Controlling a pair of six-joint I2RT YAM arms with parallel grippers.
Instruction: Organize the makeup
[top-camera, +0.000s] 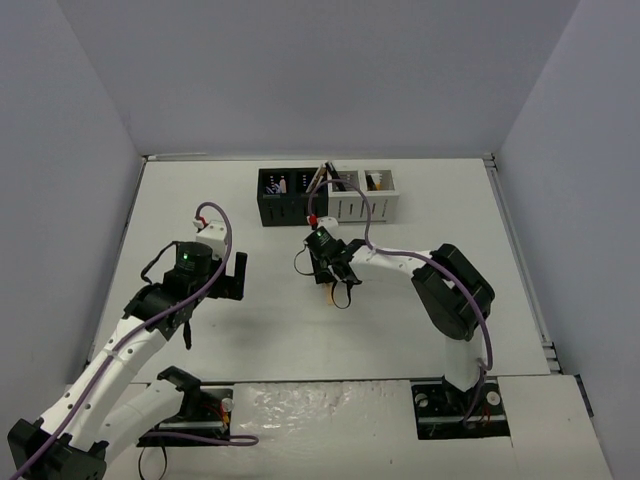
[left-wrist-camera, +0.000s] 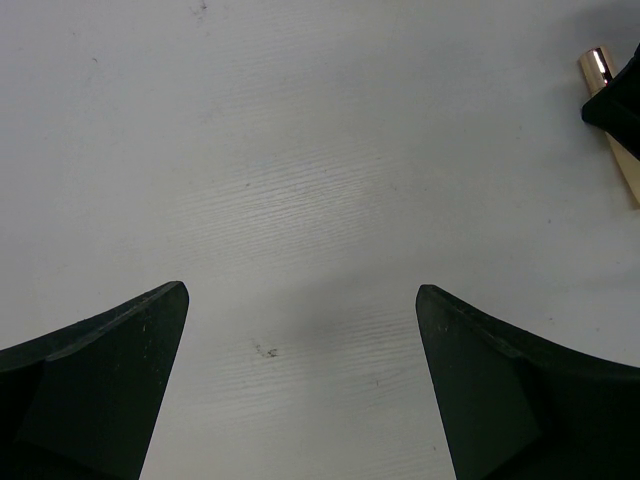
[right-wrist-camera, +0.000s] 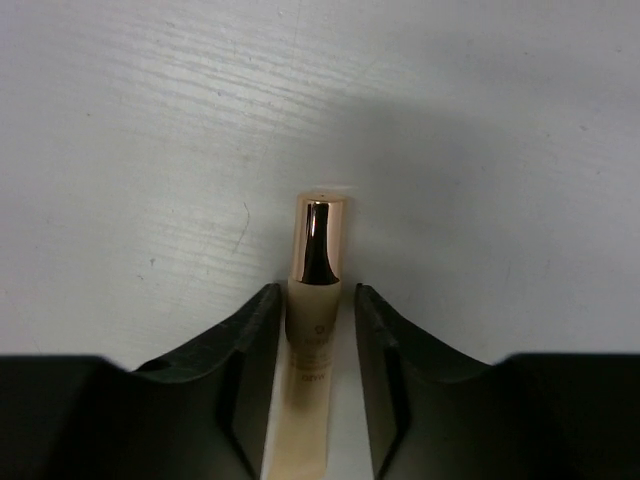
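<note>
Tube (right-wrist-camera: 318, 255): tan, gold cap; lying flat on my worktop (right-wrist-camera: 140, 130), between my right fingers (right-wrist-camera: 250, 340)
Right hand (right-wrist-camera: 316, 290): straddling it, not clenched; gap at one finger
Left hand (left-wrist-camera: 300, 288): released; spread wide over worktop

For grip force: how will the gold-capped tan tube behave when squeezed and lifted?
The tube looks round and firm, so it probably keeps its shape between the fingers. Its glossy gold cap may be slippery. Lying flat, it could roll.
</note>
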